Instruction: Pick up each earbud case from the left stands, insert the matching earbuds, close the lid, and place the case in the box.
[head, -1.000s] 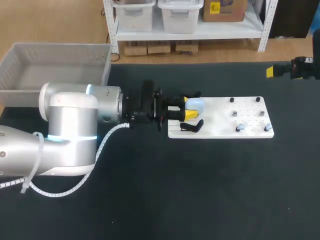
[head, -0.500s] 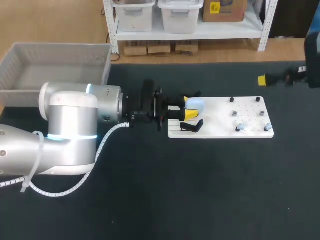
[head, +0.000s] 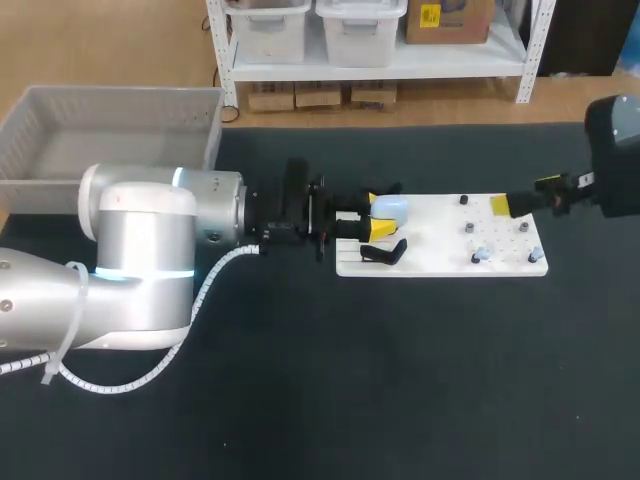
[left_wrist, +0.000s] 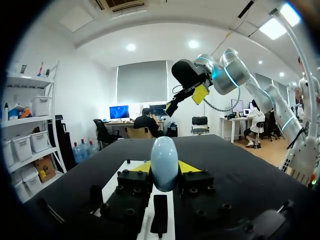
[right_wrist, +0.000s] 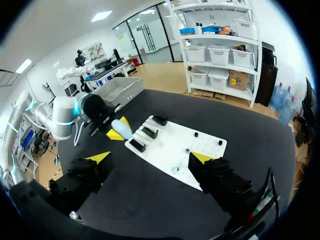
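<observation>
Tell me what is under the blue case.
A black stand on the board shows below the case, between the left fingers. Whether the case rests on it cannot be seen; the fingers cover the gap.

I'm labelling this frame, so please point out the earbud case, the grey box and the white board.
earbud case (left_wrist: 164, 161): left wrist view, middle of its rounded blue shell.
grey box (head: 110, 130): head view, bare floor inside.
white board (head: 435, 240): head view, bare middle of its top.

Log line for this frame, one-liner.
left gripper: shut on earbud case by stands | right gripper: open above board | earbuds: on board
</observation>
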